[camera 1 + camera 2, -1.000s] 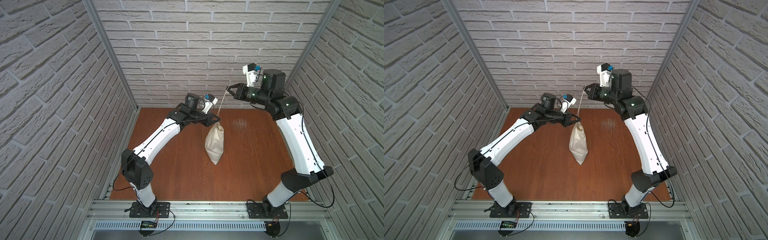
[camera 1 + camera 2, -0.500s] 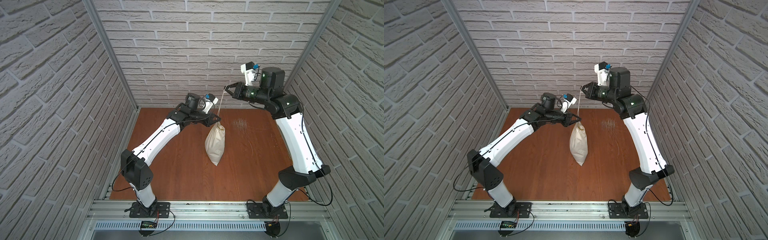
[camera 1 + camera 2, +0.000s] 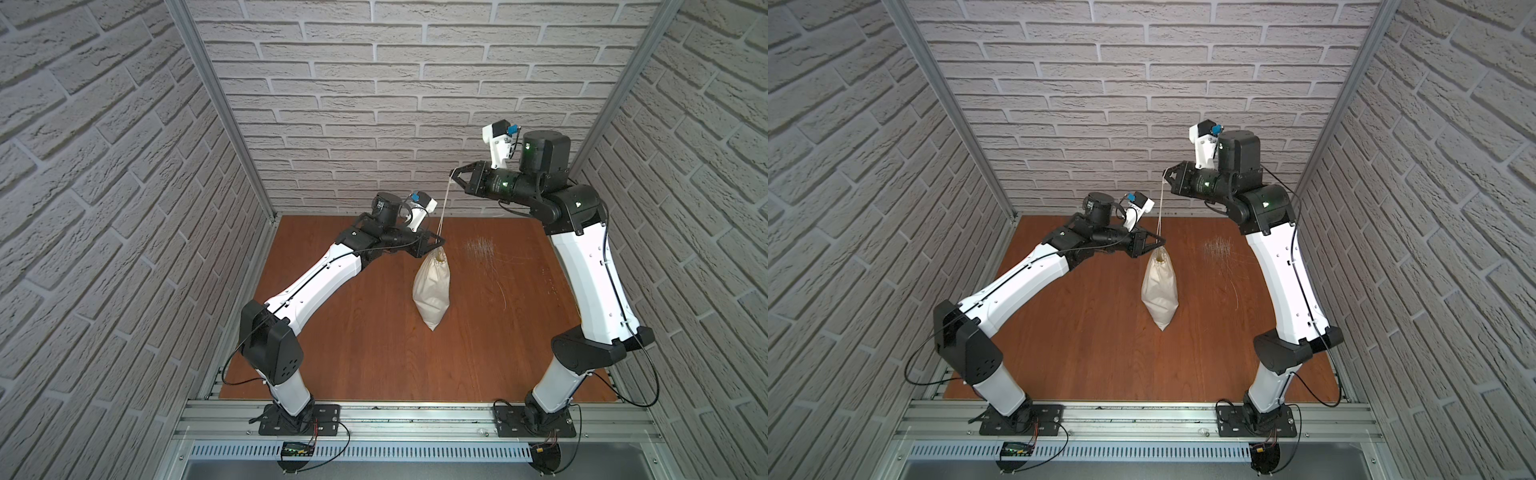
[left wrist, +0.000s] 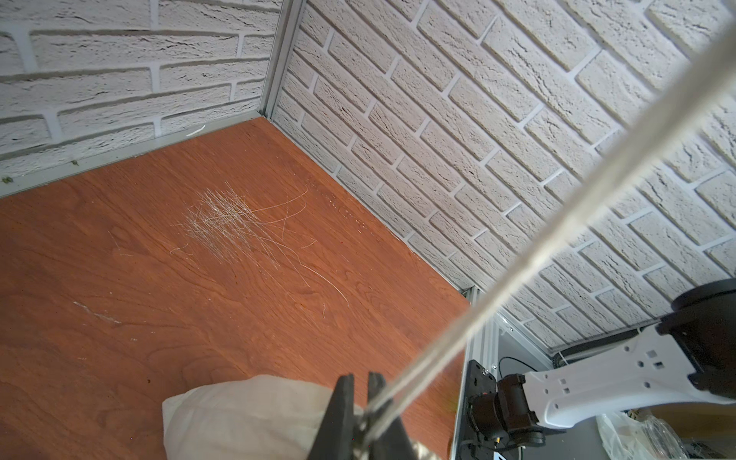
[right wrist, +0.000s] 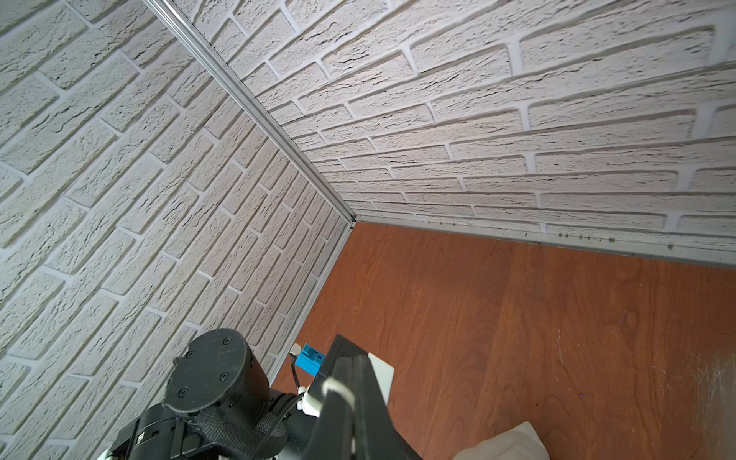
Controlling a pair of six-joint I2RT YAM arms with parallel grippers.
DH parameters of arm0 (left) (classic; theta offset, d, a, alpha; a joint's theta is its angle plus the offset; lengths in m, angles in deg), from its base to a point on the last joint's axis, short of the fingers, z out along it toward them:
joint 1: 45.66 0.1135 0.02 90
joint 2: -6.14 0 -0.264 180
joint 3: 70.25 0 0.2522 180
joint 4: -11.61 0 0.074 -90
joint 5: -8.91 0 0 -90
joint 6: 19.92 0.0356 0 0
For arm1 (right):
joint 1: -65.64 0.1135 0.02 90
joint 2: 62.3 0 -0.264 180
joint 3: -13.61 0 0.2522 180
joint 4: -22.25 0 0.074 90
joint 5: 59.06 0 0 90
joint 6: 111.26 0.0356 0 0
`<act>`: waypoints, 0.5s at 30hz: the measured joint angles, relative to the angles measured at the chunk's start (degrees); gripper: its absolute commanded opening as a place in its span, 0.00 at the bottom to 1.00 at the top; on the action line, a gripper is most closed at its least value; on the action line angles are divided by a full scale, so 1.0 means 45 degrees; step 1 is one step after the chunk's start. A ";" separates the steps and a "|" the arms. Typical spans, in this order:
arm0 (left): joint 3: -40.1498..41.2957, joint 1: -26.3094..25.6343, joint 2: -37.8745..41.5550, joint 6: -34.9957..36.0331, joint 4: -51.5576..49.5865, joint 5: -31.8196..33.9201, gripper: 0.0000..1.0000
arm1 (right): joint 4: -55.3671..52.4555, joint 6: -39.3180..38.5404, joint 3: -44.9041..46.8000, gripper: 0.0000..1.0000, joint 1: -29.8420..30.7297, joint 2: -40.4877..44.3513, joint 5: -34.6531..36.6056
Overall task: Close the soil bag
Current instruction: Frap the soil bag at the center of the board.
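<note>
The soil bag [image 3: 432, 291] [image 3: 1160, 291] hangs over the middle of the desk [image 3: 374, 353], neck up and bottom corner pointing down. I cannot tell whether that corner touches the wood. Its cord [image 3: 444, 203] runs taut from the gathered neck up to the right gripper [image 3: 454, 178], which is clamped on the cord's end high near the back wall. The left gripper [image 3: 441, 241] sits at the bag's neck. In its wrist view the jaws stand almost together around the cord [image 4: 517, 278], but I cannot tell whether they pinch it. Pale scratches [image 3: 480, 247] mark the desk beside the bag.
</note>
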 measured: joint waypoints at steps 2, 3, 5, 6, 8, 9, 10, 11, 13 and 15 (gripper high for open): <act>0.0170 -0.0029 0.0073 -0.0034 0.0165 0.0005 0.09 | 0.0000 -0.0049 0.0000 0.03 0.0000 0.0000 0.0068; 0.0257 -0.0039 0.0107 -0.0034 0.0248 0.0005 0.09 | -0.0010 -0.0073 -0.0005 0.03 0.0000 0.0000 0.0068; 0.0398 -0.0044 0.0155 -0.0029 0.0427 0.0019 0.10 | -0.0015 -0.0107 -0.0005 0.03 0.0000 0.0000 0.0063; 0.0452 -0.0044 0.0165 -0.0024 0.0500 0.0019 0.11 | -0.0029 -0.0121 -0.0005 0.03 0.0000 -0.0005 0.0068; 0.0510 -0.0049 0.0165 -0.0024 0.0593 -0.0005 0.12 | -0.0126 -0.0175 -0.0126 0.03 0.0000 -0.0049 0.0078; 0.0525 -0.0058 0.0165 -0.0034 0.0602 -0.0010 0.12 | -0.0189 -0.0214 -0.0277 0.03 0.0000 -0.0112 0.0092; 0.0549 -0.0073 0.0165 -0.0034 0.0636 -0.0015 0.12 | -0.0272 -0.0228 -0.0466 0.03 0.0000 -0.0185 0.0112; 0.0583 -0.0092 0.0165 -0.0034 0.0695 -0.0015 0.12 | -0.0369 -0.0243 -0.0602 0.03 0.0000 -0.0223 0.0121; 0.0651 -0.0146 0.0165 -0.0034 0.0806 -0.0019 0.12 | -0.0515 -0.0287 -0.0797 0.03 0.0000 -0.0267 0.0155; 0.0719 -0.0214 0.0165 -0.0049 0.0913 -0.0039 0.09 | -0.0578 -0.0325 -0.0845 0.03 0.0000 -0.0267 0.0175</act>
